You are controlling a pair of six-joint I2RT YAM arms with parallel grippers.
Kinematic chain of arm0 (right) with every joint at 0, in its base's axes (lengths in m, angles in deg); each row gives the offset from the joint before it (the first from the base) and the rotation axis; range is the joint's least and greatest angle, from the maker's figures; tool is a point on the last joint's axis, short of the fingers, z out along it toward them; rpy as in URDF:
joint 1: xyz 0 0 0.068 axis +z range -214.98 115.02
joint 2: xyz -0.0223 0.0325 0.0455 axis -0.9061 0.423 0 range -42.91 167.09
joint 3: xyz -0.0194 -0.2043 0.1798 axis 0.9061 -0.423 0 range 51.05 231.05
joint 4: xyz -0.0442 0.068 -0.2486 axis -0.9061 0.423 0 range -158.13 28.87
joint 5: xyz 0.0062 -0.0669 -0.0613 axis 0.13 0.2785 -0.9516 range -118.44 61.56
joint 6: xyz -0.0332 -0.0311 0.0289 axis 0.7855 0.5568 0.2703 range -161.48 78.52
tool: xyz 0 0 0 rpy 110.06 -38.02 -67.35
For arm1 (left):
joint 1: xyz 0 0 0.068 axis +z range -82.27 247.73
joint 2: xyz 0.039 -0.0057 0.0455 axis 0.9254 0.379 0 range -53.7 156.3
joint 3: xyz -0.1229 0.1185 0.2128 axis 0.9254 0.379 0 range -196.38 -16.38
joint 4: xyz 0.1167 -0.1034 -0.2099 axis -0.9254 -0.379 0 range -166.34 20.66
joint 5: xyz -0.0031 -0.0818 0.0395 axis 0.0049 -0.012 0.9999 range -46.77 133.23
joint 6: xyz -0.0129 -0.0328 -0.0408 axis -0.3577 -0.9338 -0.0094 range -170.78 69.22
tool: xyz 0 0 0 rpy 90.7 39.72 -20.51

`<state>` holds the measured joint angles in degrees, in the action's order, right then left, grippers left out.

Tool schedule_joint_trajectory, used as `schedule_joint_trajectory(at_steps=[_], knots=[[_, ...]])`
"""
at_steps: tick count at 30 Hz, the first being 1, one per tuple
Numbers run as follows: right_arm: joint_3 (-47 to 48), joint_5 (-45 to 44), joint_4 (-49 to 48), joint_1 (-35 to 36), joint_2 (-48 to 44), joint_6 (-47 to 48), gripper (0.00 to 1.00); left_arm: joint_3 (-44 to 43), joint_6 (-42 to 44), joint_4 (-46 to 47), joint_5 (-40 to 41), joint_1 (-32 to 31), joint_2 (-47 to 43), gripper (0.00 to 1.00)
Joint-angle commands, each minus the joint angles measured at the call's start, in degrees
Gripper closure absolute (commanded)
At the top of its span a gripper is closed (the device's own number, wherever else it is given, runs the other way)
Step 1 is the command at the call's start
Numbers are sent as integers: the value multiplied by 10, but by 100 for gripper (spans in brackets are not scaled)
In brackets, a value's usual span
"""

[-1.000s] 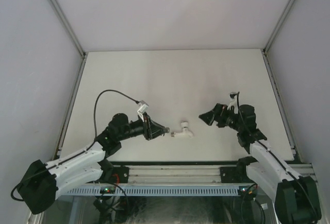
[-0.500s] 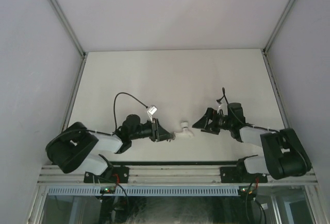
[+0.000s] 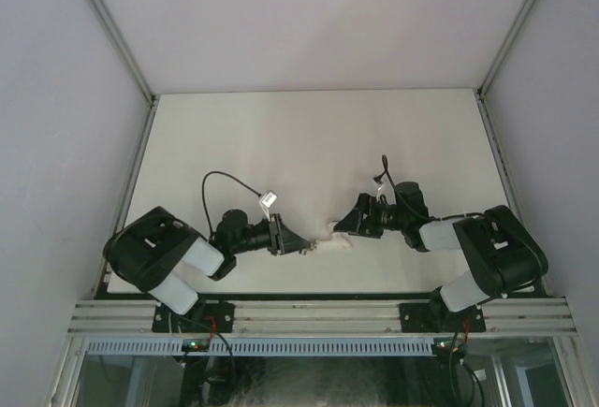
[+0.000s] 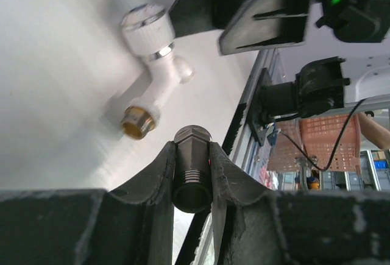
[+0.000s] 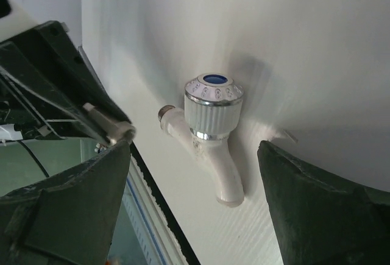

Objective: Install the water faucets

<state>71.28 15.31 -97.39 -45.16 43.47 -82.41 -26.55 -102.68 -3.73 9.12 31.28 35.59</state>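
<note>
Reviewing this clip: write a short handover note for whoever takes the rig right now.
Left gripper: shut on the short dark-grey metal fitting, held close to the tap's brass-coloured end, not joined.
Right gripper: open, fingers on either side of the white bent plastic tap, not touching it.
The tap lies on the white table.
Done: fitting in hand.
Left: grip the tap, join the two parts.

**Tap hemmed in on two sides**

Seen from above, the left gripper (image 3: 303, 245), clamped on the dark fitting (image 4: 192, 169), closes off 9 o'clock of the white tap (image 3: 335, 239). The right gripper (image 3: 343, 225), spread wide, blocks 2 o'clock. The table (image 3: 309, 145) lies free toward 12 o'clock, and the frame rail (image 3: 318, 312) bounds 6 o'clock.
</note>
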Motion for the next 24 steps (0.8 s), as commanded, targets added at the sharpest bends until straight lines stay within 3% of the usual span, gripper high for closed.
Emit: schedule_joint_trajectory(at_steps=[1,15,24], knots=[[15,-30,-16,22,15,-3,14,8,8,26,-11,2,45,100],[15,-71,-3,55,28,2,15,1,5,59,79,11,95,100],[13,-77,8,60,29,9,19,-5,-14,129,69,16,121,100]])
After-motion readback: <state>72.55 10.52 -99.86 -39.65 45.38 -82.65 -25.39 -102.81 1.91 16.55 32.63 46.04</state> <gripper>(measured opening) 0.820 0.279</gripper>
